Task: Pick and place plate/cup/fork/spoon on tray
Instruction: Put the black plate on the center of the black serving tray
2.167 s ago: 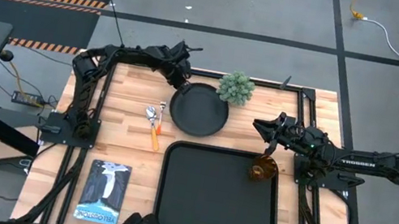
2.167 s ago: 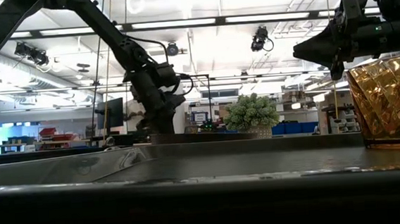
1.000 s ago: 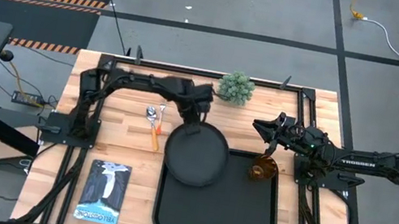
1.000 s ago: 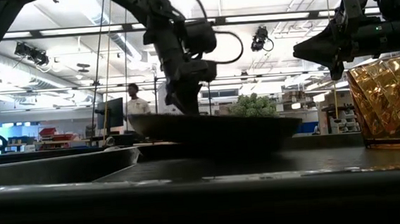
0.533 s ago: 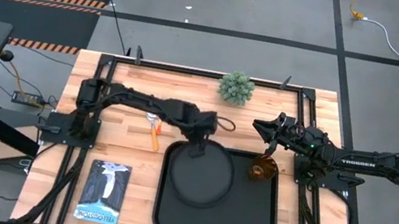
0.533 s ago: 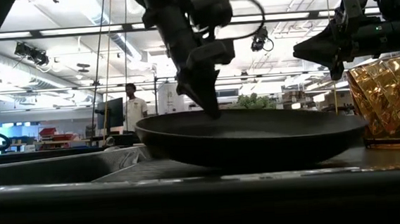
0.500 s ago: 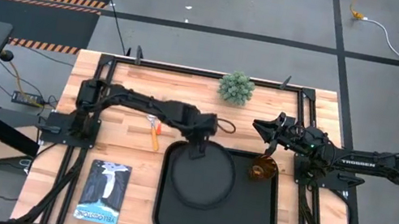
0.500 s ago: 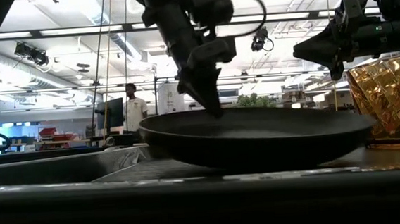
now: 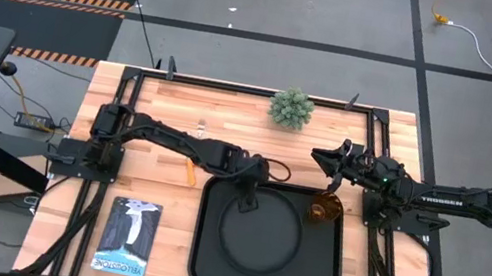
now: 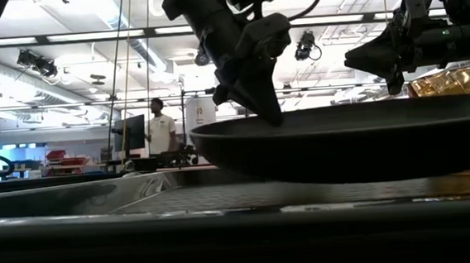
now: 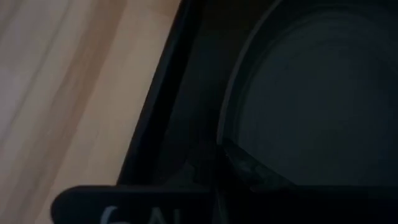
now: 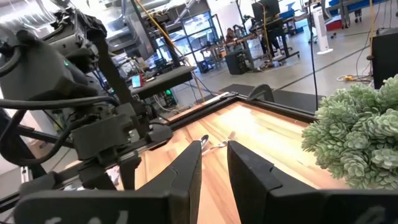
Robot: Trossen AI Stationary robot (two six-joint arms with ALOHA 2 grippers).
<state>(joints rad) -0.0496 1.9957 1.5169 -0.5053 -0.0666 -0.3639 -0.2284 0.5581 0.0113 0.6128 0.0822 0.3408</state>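
My left gripper (image 9: pixel 250 177) is shut on the round black plate (image 9: pixel 258 230), which hangs over the black tray (image 9: pixel 204 263). The plate spans a band across the middle and right of the low view (image 10: pixel 360 143). The amber cup (image 9: pixel 322 210) stands in the tray's far right corner, and the plate mostly hides it in the low view (image 10: pixel 451 81). My right gripper (image 9: pixel 317 154) hovers beyond the cup, narrowly open and empty. The fork and spoon (image 9: pixel 189 167) lie on the table left of the tray, mostly under my left arm. Their metal ends show in the right wrist view (image 12: pixel 214 144). My left gripper pinches the plate's far rim (image 11: pixel 225 127) between its two fingers, one over the rim's inner side. The fingers (image 10: pixel 268 104) come from above, slanting down toward the near side. The plate hangs about level, just clear of the tray's floor.
A potted plant (image 9: pixel 291 108) stands at the table's far edge. A booklet (image 9: pixel 129 236) lies at the near left. Black frame rails run along the table's sides. A person (image 10: pixel 160 128) stands in the room far behind the table.
My left gripper has carried the plate toward the table's near edge and a little to the right. The plate has gone from overhanging the tray's far left rim to hanging over the tray's middle. It has stayed level and shut in the gripper.
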